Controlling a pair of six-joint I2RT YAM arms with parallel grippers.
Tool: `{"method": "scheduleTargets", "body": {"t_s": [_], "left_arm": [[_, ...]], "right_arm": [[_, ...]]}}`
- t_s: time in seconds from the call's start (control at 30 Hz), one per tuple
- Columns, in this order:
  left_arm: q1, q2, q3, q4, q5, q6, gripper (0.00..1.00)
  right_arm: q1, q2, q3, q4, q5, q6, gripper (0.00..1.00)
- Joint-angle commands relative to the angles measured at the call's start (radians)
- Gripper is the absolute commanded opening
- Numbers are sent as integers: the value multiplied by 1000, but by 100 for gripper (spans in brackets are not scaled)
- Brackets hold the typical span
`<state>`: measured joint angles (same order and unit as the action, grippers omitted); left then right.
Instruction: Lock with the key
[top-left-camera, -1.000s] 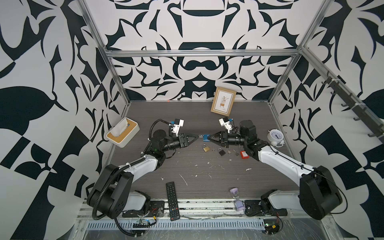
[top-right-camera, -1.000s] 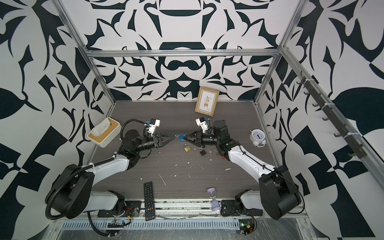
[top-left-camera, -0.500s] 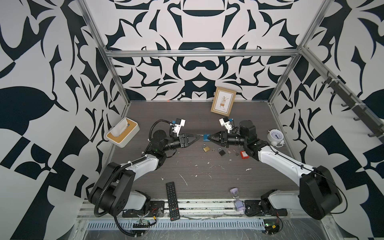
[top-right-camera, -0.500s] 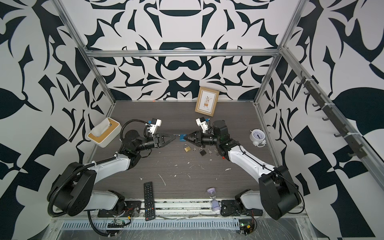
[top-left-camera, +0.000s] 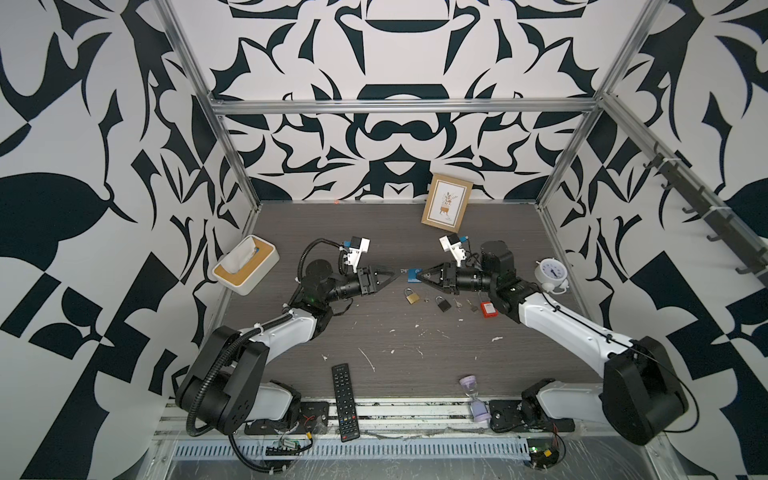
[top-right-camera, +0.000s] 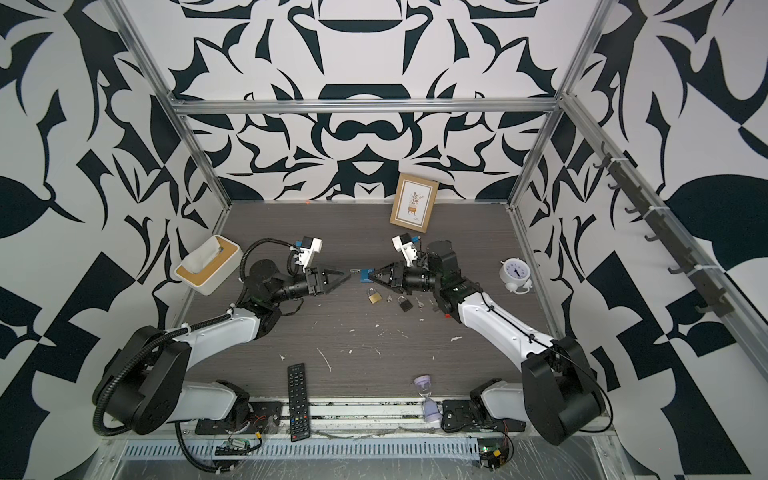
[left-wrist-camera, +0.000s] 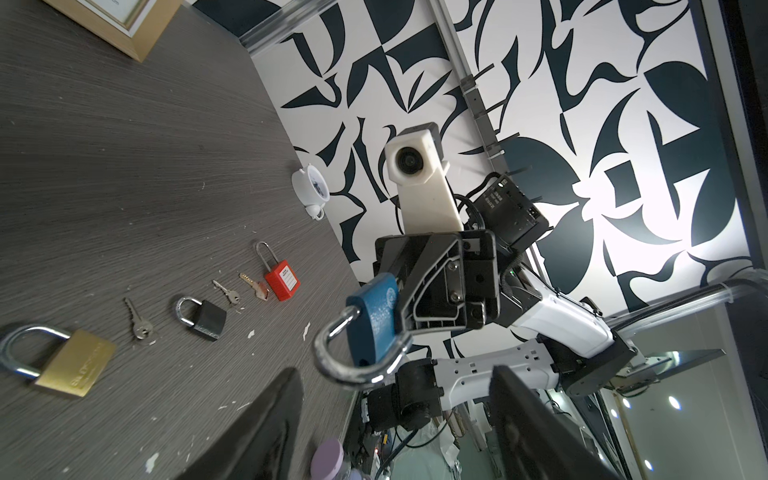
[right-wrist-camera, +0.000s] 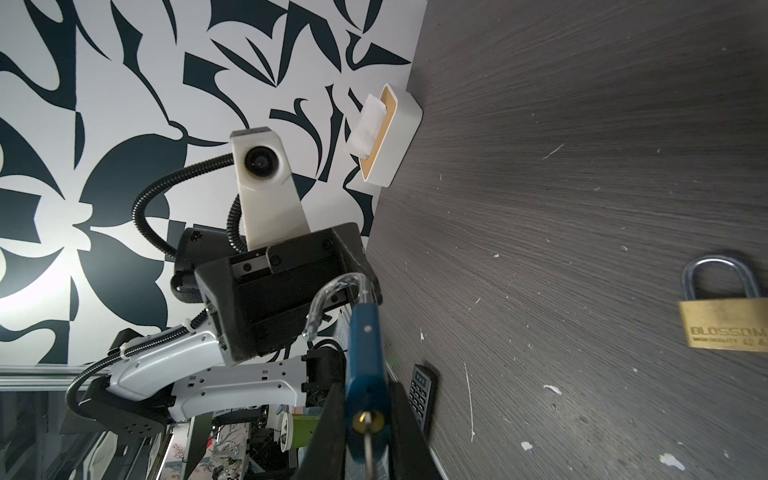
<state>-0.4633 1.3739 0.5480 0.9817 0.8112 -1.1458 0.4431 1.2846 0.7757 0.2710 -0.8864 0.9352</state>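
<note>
The blue padlock (left-wrist-camera: 374, 320) hung above the table (top-left-camera: 374, 328), pinched by the fingers of the right gripper (top-left-camera: 419, 275), with the key (right-wrist-camera: 368, 444) in its keyway. The fingers of the left gripper (top-left-camera: 395, 273) stood spread just off the shackle (left-wrist-camera: 332, 365). That shackle was swung open, and turning the key could twist the padlock loose.

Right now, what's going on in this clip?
The right end effector holds a blue padlock up off the table, with a key stuck in its keyhole. The shackle looks swung open rather than latched. The left end effector faces it with jaws spread, gripping nothing. A brass padlock, a black padlock, a red padlock and loose keys lie on the table.
</note>
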Motion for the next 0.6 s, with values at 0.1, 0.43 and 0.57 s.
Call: {"method": "scheduleTargets", "body": {"t_s": [0.1,0.43,0.57], "left_arm": [[-3,24,44,18,8,-5,74],[-17,42,55,29,11,-12,60],[-17,46,45,49,9,-23,52]], "right_arm": [[11,-63,25,45,-19,-57,0],[21,-90,26,4,8,-108,0],[20,-81,31,-7,17,-115,0]]}}
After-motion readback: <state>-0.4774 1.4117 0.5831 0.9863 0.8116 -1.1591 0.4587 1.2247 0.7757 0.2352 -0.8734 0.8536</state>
